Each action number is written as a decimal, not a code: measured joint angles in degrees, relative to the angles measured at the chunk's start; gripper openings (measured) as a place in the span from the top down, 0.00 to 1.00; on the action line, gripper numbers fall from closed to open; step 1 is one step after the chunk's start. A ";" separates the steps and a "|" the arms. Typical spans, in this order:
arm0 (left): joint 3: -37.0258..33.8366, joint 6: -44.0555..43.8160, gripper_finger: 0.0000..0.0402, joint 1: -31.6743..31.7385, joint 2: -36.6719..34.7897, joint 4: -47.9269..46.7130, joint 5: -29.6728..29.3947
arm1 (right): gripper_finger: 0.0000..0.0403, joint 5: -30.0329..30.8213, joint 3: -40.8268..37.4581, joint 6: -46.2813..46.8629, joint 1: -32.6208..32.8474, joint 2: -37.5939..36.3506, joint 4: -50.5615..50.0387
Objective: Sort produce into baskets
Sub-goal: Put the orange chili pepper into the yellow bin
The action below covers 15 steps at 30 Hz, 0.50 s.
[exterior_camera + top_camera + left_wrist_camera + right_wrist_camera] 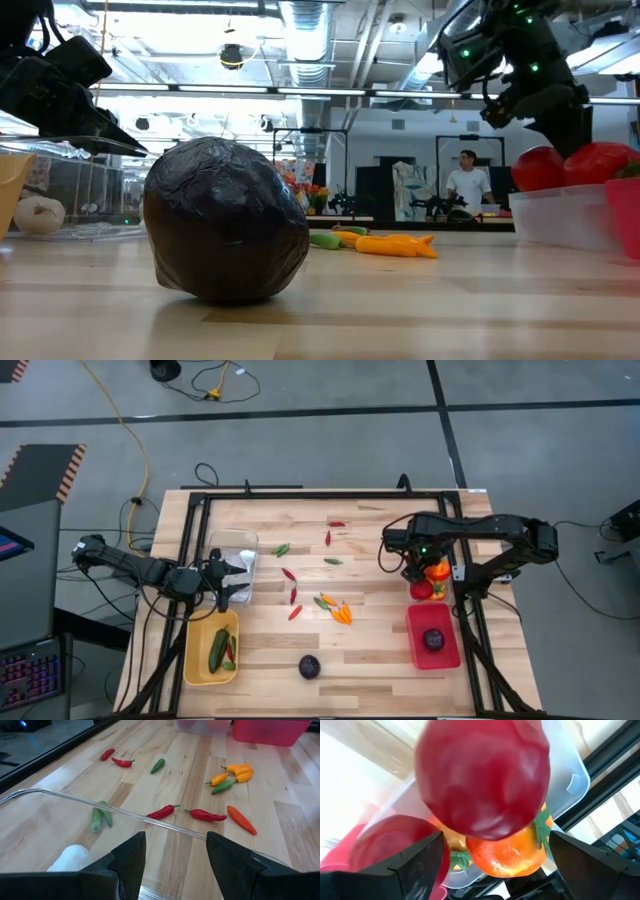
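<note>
From above, the left gripper sits over the clear bin with the yellow bin just below it, while the right gripper hangs over a heap of tomatoes and a pepper beside the red bin, chillies strewn between the arms. Down low, a purple round fills the foreground, and the right arm hangs above the tomatoes on the right. The left wrist shows fingers spread and empty over the clear bin's rim, garlic just beside them, and the right wrist shows its fingers wide apart with a tomato right between them but untouched.
</note>
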 joint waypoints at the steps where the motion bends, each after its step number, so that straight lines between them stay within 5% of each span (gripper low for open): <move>1: 0.00 0.00 0.51 -0.01 -0.01 0.02 0.00 | 0.04 0.00 0.64 -0.02 0.00 0.00 -0.31; 15: 0.00 -0.35 0.51 -0.02 0.00 2.70 0.00 | 0.04 -0.20 7.63 0.04 1.47 -0.40 -4.05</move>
